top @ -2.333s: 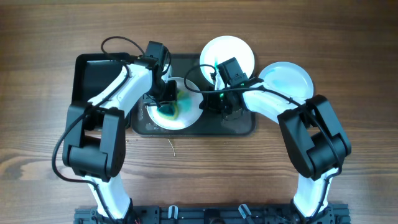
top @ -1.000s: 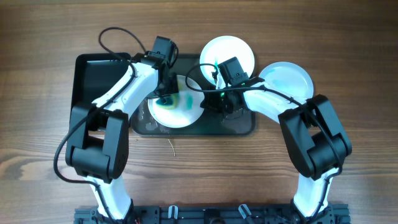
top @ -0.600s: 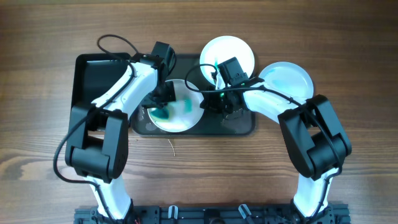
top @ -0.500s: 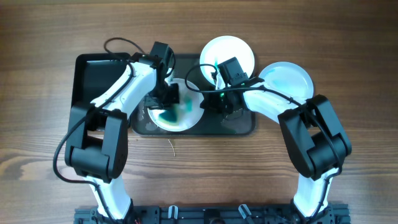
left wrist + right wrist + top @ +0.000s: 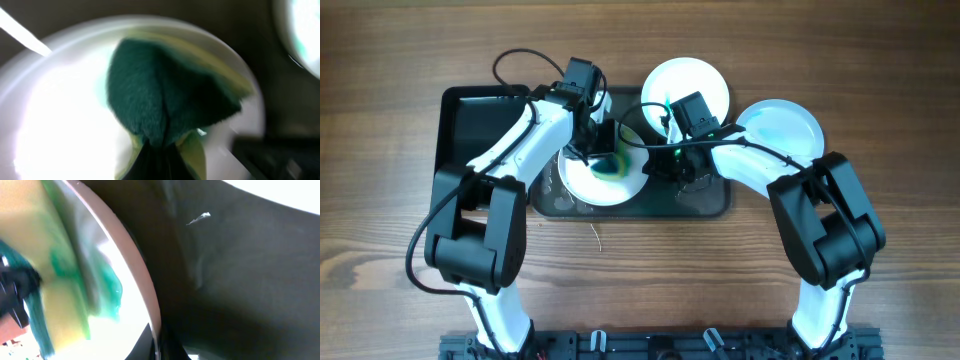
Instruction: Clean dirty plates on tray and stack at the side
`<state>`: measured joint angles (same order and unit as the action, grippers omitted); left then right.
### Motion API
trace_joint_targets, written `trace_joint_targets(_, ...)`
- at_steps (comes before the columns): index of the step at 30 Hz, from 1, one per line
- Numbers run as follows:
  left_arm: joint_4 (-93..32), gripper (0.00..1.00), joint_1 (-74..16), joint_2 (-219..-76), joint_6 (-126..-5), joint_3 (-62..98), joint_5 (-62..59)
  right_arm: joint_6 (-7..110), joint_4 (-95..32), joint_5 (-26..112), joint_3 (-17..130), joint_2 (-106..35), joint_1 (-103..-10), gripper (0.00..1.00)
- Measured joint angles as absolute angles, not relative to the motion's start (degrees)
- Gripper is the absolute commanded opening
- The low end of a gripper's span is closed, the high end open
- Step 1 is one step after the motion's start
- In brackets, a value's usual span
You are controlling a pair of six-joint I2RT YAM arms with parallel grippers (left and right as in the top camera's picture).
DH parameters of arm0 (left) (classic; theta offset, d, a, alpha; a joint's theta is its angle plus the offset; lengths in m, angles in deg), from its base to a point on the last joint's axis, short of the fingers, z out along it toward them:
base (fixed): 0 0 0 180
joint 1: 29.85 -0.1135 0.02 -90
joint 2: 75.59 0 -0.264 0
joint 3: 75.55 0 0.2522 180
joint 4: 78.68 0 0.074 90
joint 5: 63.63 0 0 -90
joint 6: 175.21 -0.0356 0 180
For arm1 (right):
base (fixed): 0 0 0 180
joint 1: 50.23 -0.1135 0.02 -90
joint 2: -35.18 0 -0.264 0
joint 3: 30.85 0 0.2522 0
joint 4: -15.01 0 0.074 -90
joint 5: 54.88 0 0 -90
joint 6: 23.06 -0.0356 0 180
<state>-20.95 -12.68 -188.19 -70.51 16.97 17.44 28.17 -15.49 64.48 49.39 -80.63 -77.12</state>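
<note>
A white plate [image 5: 590, 185] lies on the dark grey tray [image 5: 705, 203], smeared teal-green near its middle. My left gripper [image 5: 601, 152] is shut on a green and yellow sponge [image 5: 611, 165] and presses it onto the plate; the left wrist view shows the sponge [image 5: 165, 95] on the plate [image 5: 60, 125]. My right gripper [image 5: 650, 170] is shut on the plate's right rim [image 5: 145, 290], with the tray [image 5: 240, 280] beside it. Two more white plates lie close by: one over the tray's back right part, with a green streak, one [image 5: 785, 125] to the right of the tray, faintly teal.
A black rectangular container [image 5: 470, 125] sits at the tray's left end. Bare wooden table [image 5: 880, 60] lies all round. A thin scrap [image 5: 597, 237] lies on the wood in front of the tray.
My left gripper has rubbed the sponge back and forth over the plate, ending near its middle. The green smear has spread and thinned. The right gripper has kept still on the rim.
</note>
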Motion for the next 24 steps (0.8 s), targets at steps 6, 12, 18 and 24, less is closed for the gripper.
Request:
trace_joint_targets(6,-19.92,0.04,-12.70,-188.19,-64.63,17.15,34.14,28.02,-15.46,64.48,49.39,-80.63,-77.12,0.04)
trace_joint_targets(12,-8.45,0.04,-13.68,-188.19,-60.80,21.83,38.56,28.04,-15.75,64.50,49.39,-80.63,-77.21,0.05)
trace_joint_targets(18,-2.11,0.04,-16.72,-188.19,-59.34,27.77,38.36,28.00,-19.27,62.84,49.44,-79.54,-77.23,0.04)
trace_joint_targets(24,-1.61,0.04,-19.21,-188.19,-59.38,28.51,38.51,28.70,-26.59,52.66,48.96,-74.86,-77.73,0.04)
